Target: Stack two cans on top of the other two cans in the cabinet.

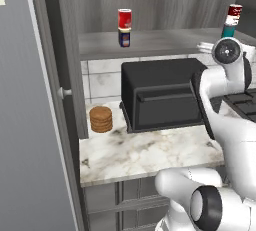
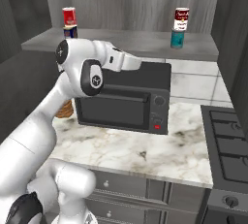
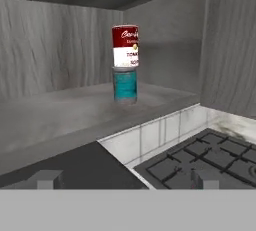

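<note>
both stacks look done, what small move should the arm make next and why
Probably ease the open hand straight back from the grey wood-grain cabinet shelf. The white-banded red can already sits upright on the teal-blue can, and the plain red can sits on the dark blue can with a yellow label. The hand holds nothing, so retreating seems safest.

My arm (image 2: pixel 72 87) in glossy white rounded shells, bulky tube-like links, dark grey to black bands at the joints, round black end caps with a small pale mark, two small dark finger tips (image 3: pixel 47 179).
</note>
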Available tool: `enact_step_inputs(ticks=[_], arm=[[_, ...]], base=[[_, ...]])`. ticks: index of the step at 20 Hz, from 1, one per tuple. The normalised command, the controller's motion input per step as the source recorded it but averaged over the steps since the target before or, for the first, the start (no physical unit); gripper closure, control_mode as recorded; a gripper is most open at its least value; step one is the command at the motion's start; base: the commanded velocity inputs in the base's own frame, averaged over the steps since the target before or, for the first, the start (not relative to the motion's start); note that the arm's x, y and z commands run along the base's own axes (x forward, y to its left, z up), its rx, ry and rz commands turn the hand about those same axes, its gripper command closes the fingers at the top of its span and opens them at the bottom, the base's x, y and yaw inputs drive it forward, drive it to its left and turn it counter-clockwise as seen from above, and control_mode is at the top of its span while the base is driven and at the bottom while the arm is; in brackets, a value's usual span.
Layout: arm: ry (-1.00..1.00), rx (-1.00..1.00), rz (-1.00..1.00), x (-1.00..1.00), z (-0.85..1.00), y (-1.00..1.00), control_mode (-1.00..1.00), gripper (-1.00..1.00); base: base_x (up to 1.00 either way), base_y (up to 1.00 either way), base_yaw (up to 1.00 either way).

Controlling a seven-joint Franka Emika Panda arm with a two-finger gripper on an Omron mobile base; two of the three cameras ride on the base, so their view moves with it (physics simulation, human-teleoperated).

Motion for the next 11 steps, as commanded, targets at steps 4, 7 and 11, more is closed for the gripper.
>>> enact_step_inputs(ticks=[4,7,11], arm=[[-0.01,0.00,0.05,-0.90,-0.09,0.59,-1.00,-1.00],[0.00,0.00,0.06,-0.89,-0.07,0.58,-1.00,-1.00],[0.00,0.00,0.07,-0.88,-0.01,0.54,-1.00,-1.00]], base=[[0.00,0.00,0.00],[0.00,0.00,0.00],[0.00,0.00,0.00]])
